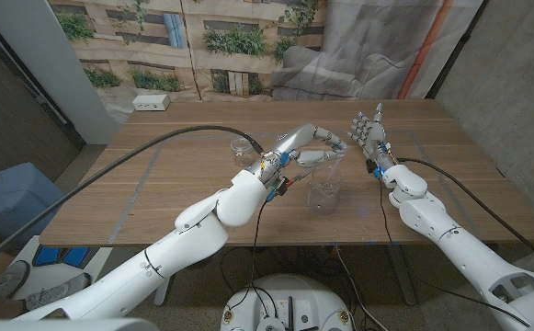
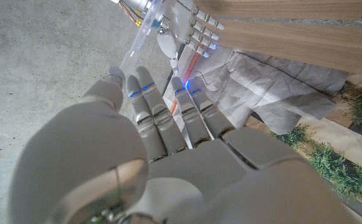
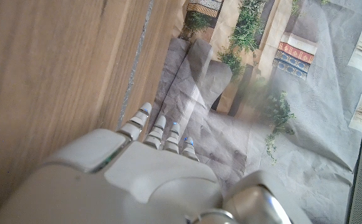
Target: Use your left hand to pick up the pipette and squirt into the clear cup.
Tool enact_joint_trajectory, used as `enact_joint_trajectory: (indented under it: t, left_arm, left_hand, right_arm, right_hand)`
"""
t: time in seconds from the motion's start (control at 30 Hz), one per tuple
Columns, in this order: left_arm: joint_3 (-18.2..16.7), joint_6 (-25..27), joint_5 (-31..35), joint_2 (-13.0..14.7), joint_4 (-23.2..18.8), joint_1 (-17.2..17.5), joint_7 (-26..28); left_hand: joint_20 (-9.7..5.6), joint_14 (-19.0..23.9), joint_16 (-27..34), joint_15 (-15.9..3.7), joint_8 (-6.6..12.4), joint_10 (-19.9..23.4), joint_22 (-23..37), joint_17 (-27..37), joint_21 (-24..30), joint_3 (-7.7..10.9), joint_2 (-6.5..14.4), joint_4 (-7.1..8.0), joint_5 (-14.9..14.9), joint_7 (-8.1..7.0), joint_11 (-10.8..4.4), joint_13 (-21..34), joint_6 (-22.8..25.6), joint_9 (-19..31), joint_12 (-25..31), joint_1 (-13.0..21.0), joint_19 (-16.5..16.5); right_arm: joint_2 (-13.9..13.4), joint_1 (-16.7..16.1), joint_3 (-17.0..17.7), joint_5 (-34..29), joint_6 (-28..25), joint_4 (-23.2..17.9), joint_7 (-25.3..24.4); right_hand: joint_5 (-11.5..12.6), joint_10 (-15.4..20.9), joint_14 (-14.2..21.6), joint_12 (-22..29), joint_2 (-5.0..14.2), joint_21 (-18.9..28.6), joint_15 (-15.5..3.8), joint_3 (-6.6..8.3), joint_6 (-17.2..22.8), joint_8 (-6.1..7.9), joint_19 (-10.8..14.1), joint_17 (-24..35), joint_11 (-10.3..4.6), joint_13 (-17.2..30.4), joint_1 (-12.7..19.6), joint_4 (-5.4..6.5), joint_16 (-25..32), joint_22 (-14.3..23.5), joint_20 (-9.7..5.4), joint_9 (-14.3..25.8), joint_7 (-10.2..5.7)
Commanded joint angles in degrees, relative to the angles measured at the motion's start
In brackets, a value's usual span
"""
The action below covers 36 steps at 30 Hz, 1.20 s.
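My left hand is raised over the middle of the table and pinches a translucent pipette, which slants steeply down toward a clear cup. In the left wrist view the pipette runs out past the fingertips of my left hand. To the right of the cup my right hand stands upright, fingers apart and holding nothing. It also shows beyond the pipette as my right hand in the left wrist view. My right hand hovers over the wooden table.
A second, smaller clear cup stands left of my left hand. A white box sits at the table's far left corner. Cables trail along both arms. A crumpled grey sheet hangs behind the table.
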Motion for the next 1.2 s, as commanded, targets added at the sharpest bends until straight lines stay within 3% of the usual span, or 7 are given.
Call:
enact_joint_trajectory:
  t: [0.03, 1.2]
  left_arm:
    - [0.4, 0.2, 0.8, 0.2, 0.7, 0.7, 0.1]
    - [0.5, -2.6, 3.3, -0.5, 6.2, 1.5, 3.6]
  left_hand:
    - [0.27, 0.3, 0.3, -7.75, 0.22, 0.0, 0.3, 0.0, 0.3, 0.30, 0.1, -0.02, 0.2, 0.03, -0.04, 0.3, 0.2, 0.2, 0.2, 0.5, 0.4]
    - [-0.09, 0.4, 0.3, -7.88, 0.19, 0.1, 0.3, 0.0, 0.4, 0.44, 0.2, -0.03, 0.2, -0.36, -0.07, 0.3, 0.0, 0.2, 0.3, 0.6, 0.5]
  right_arm:
    - [0.0, 0.0, 0.0, 0.0, 0.0, 0.0, 0.0]
    - [0.0, 0.0, 0.0, 0.0, 0.0, 0.0, 0.0]
  right_hand:
    - [0.3, 0.0, -0.4, 0.2, 3.33, 0.4, -4.72, -0.37, 0.1, 0.38, 0.2, 0.3, -0.26, 0.2, 0.0, 0.03, 0.4, 0.3, -0.04, 0.1, -0.57]
    - [0.3, -0.2, -0.4, 0.2, 3.34, 0.4, -4.66, -0.37, 0.1, 0.36, 0.2, 0.3, -0.35, 0.2, 0.0, 0.03, 0.3, 0.3, -0.05, 0.1, -0.49]
